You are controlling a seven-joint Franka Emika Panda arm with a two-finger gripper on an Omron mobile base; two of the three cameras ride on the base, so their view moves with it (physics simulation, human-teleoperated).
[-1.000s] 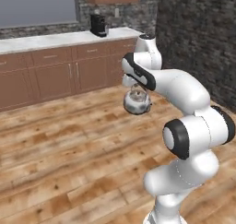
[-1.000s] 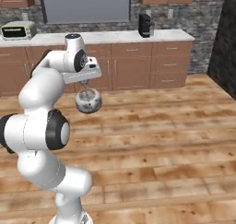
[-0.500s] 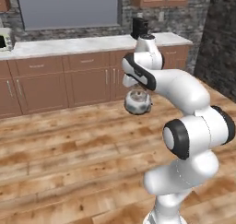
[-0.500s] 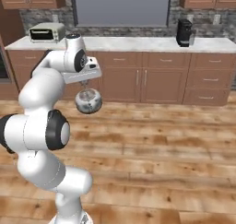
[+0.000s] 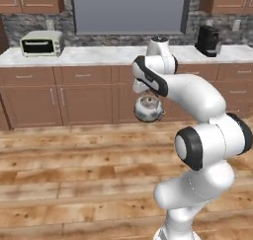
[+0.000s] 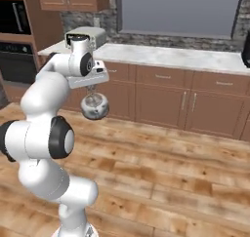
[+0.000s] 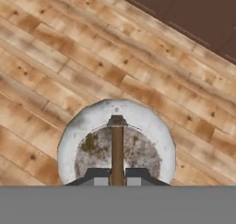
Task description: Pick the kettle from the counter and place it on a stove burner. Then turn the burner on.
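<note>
The kettle (image 5: 148, 109) (image 6: 94, 107), a small squat silver-grey pot, hangs in the air over the wooden floor, well in front of the brown cabinets. My gripper (image 5: 147, 94) (image 6: 92, 90) points straight down and is shut on its arched top handle. In the hand view the kettle (image 7: 87, 126) sits directly below, its handle running up between the two fingertips of my gripper (image 7: 117, 177). The stove burner and the counter with the cooktop are out of view.
A long white worktop (image 5: 99, 55) (image 6: 161, 55) over brown cabinets runs across the back. On it stand a toaster oven (image 5: 42, 42) and a black coffee machine (image 5: 207, 40). A built-in wall oven (image 6: 13, 41) is at the far left. Wooden floor (image 5: 74, 175) lies open around me.
The whole scene has slid to the right in both base views, so the base has turned. Arm and kettle keep the same pose relative to the cameras, grip unchanged.
</note>
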